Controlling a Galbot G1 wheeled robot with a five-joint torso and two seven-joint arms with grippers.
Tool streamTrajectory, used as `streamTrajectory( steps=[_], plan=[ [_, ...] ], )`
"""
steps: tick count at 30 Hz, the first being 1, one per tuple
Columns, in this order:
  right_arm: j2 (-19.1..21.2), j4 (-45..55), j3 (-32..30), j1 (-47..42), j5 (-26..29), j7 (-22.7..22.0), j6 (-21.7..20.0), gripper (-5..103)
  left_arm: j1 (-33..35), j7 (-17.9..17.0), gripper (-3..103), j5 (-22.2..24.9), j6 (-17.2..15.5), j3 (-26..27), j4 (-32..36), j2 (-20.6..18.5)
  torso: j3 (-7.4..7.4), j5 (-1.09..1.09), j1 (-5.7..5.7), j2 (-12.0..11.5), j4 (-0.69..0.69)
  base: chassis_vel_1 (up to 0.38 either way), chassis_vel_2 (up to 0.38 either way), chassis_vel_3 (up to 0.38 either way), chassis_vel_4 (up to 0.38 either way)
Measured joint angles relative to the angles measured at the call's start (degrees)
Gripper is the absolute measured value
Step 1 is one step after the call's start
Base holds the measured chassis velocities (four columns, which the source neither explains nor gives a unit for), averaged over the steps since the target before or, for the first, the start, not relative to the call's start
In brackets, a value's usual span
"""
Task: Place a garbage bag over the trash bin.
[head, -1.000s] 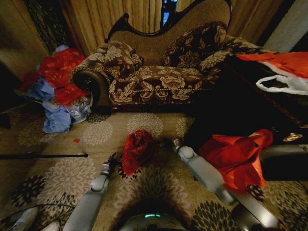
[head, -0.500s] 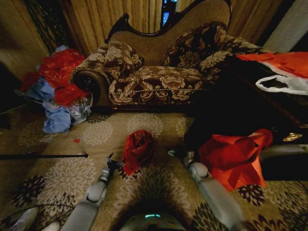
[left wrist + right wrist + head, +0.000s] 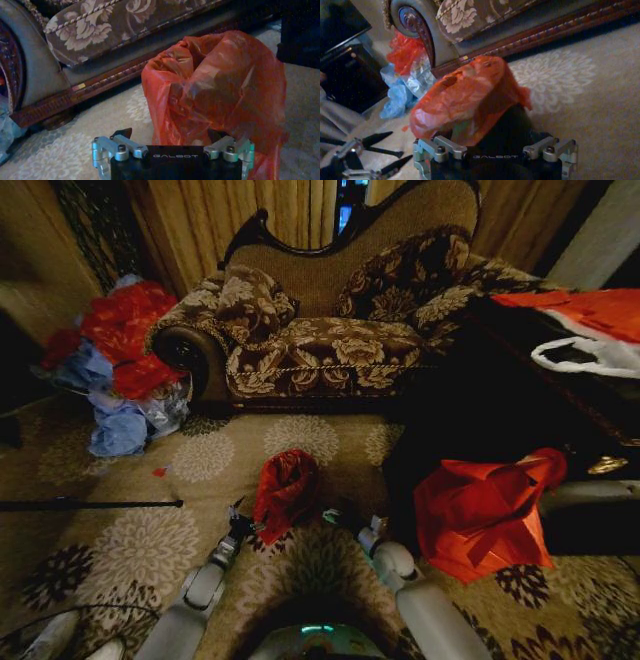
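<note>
A large sofa (image 3: 340,330) with a brown flower pattern is seen at the back of the patterned carpet (image 3: 150,550). To the robot's right a dark desk (image 3: 500,410) is standing, and a larger angular orange-red bag (image 3: 485,510) is placed in front of it. Beside the sofa's arm, on the robot's left, a heap of red and blue bags (image 3: 120,365) is lying on the floor.

The trash bin (image 3: 507,129) is standing on the carpet in front of the sofa, between the two arms. It is mostly covered by the garbage bag (image 3: 286,488), which is draped over its top and hangs down crumpled along the sides. In the right wrist view a part of the black wall of the bin is left uncovered on the side facing that camera. What is inside the bin cannot be told.

The left tool (image 3: 243,522) is held just beside the lower edge of the garbage bag, on the robot's left side of it. In the right wrist view its fingers are seen spread apart, and nothing is held between them. The right tool (image 3: 345,522) is held near the bin on the robot's right side. It is open, and no hold on the bag is seen.

A thin dark rod (image 3: 90,503) is lying on the carpet, well apart from the bin.
</note>
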State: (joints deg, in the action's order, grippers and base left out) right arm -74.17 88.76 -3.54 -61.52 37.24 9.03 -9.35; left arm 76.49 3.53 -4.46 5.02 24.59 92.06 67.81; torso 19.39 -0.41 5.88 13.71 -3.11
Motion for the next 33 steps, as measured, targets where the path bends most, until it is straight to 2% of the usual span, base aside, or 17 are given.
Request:
streamTrajectory(
  steps=[2, 8, 10, 14, 16, 17, 19, 20, 23, 24, 25, 27, 28, 31, 33],
  plan=[
    [-1.3, -1.2, 0.7, 1.0, 2.0, -1.5, -0.7, 100, -0.1, 0.0, 100, 0.1, 0.1, 0.1, 0.0, 0.0, 0.0, 0.0, 0.0, 0.0, 0.0, 0.0, 0.0, 0.0, 0.0],
    [-2.3, -3.9, 1.6, 3.3, 3.1, -2.3, -0.8, 101, -0.5, -0.1, 100, 0.3, 0.1, 0.1, 0.0, 0.0, 0.0, 0.01, 0.01, 0.0, -0.01, 0.0, 0.0, 0.0, 0.0],
    [-2.8, -4.9, 2.4, 4.2, 3.3, -2.7, -0.8, 97, -0.7, -0.2, 100, 0.5, 0.1, 0.0, 0.0, 0.1, 0.01, 0.0, 0.01, 0.0, -0.01, 0.0, 0.0, 0.0, 0.0],
    [-3.3, -5.7, 2.8, 4.7, 3.4, -2.8, -0.7, 97, -0.9, -0.3, 100, 0.6, 0.0, -0.1, -0.2, 0.3, 0.01, 0.0, 0.01, 0.0, 0.0, 0.0, 0.0, 0.0, 0.0],
    [-3.4, -6.0, 3.3, 4.8, 3.5, -2.8, -0.7, 77, -1.1, -0.7, 100, 0.7, 0.0, -0.1, -0.4, 0.3, 0.01, 0.0, 0.01, 0.0, -0.01, 0.0, 0.0, 0.0, 0.0],
    [-3.4, -6.0, 3.3, 4.8, 3.5, -2.8, -0.7, 77, -1.1, -0.7, 100, 0.7, 0.0, -0.1, -0.4, 0.3, 0.01, 0.0, 0.01, 0.0, -0.01, 0.0, 0.0, 0.0, 0.0],
    [-3.5, -6.4, 4.0, 4.9, 3.5, -2.7, -0.5, 66, -1.3, -0.9, 100, 0.7, 0.0, -0.1, -0.7, 0.3, 0.01, 0.0, 0.01, 0.0, -0.01, 0.0, 0.0, 0.0, 0.0],
    [-3.5, -6.4, 4.0, 4.9, 3.5, -2.7, -0.5, 66, -1.3, -0.9, 100, 0.7, 0.0, -0.1, -0.7, 0.3, 0.01, 0.0, 0.01, 0.0, -0.01, 0.0, 0.0, 0.0, 0.0],
    [-3.7, -6.7, 4.2, 5.2, 3.5, -2.6, -0.2, 55, -1.5, -1.0, 100, 0.8, 0.1, -0.1, -1.0, 0.4, 0.01, 0.01, 0.01, 0.0, -0.01, 0.0, 0.0, 0.0, 0.0],
    [-3.6, -6.7, 4.4, 5.2, 3.5, -2.6, -0.2, 55, -1.5, -1.0, 100, 0.8, 0.1, -0.1, -1.1, 0.4, 0.0, 0.0, 0.01, 0.0, -0.01, 0.0, 0.0, 0.0, 0.0],
    [-3.4, -6.6, 4.6, 5.2, 3.6, -2.6, -0.1, 44, -1.6, -1.1, 100, 0.9, 0.2, 0.0, -1.2, 0.5, 0.01, 0.01, 0.01, 0.0, -0.01, 0.0, 0.0, 0.0, 0.0],
    [-3.3, -6.6, 4.8, 5.2, 3.6, -2.6, -0.1, 44, -1.6, -1.1, 100, 0.9, 0.2, 0.0, -1.3, 0.5, 0.01, 0.0, 0.01, 0.0, -0.01, 0.0, 0.0, 0.0, 0.0],
    [-3.3, -6.6, 5.0, 5.2, 3.6, -2.6, 0.1, 33, -1.7, -1.1, 100, 0.9, 0.4, 0.0, -1.5, 0.5, 0.0, 0.01, 0.01, 0.0, -0.01, 0.0, 0.0, 0.0, 0.0],
    [-3.3, -6.9, 5.1, 5.3, 3.5, -2.6, 0.4, 27, -1.9, -1.2, 100, 0.9, 0.6, -0.1, -1.8, 0.6, 0.01, 0.01, 0.01, 0.0, 0.0, 0.0, 0.0, 0.0, 0.0],
    [-3.1, -7.3, 5.2, 5.6, 3.4, -2.6, 0.6, 17, -2.3, -1.2, 100, 0.9, 0.8, -0.1, -2.2, 0.7, 0.01, 0.01, 0.01, 0.0, 0.0, 0.0, 0.0, 0.0, 0.0]
  ],
)
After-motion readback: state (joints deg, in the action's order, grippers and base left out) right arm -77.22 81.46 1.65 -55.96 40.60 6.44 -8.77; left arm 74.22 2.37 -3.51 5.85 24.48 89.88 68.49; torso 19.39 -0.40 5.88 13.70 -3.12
